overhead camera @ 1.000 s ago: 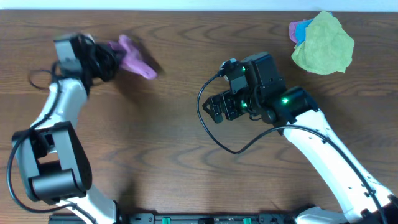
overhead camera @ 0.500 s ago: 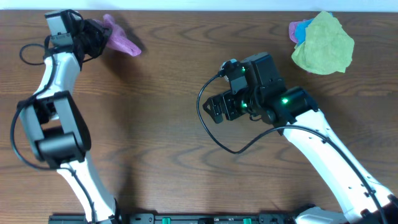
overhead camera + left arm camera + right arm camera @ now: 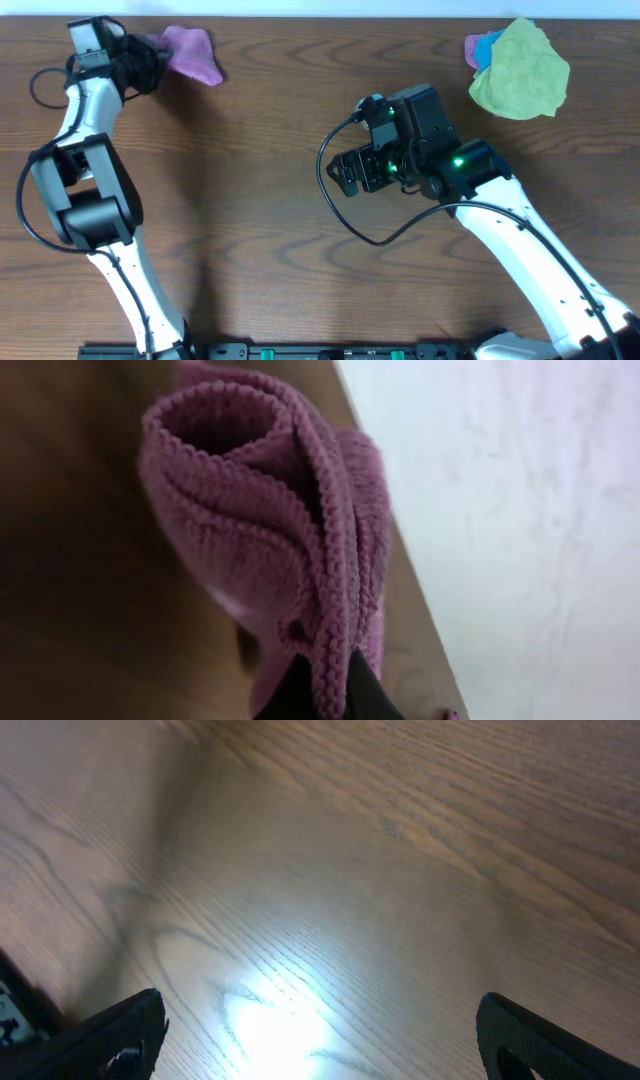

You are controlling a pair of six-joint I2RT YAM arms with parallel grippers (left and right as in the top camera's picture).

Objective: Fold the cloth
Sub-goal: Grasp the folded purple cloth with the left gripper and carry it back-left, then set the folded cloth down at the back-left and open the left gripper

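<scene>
The purple-magenta cloth hangs bunched at the table's far left edge. My left gripper is shut on one edge of it. In the left wrist view the cloth fills the middle of the frame as rolled folds pinched between my two dark fingertips. Its white tag is not visible. My right gripper is open and empty over bare wood near the table's middle; its fingertips show wide apart at the bottom of the right wrist view.
A yellow-green cloth lies crumpled at the far right corner, on top of a blue cloth. The table's far edge runs just beside the held cloth, with a white wall behind it.
My left gripper has carried the cloth up and left to the far edge of the table, and the cloth has spread a little. The right arm has not moved.
</scene>
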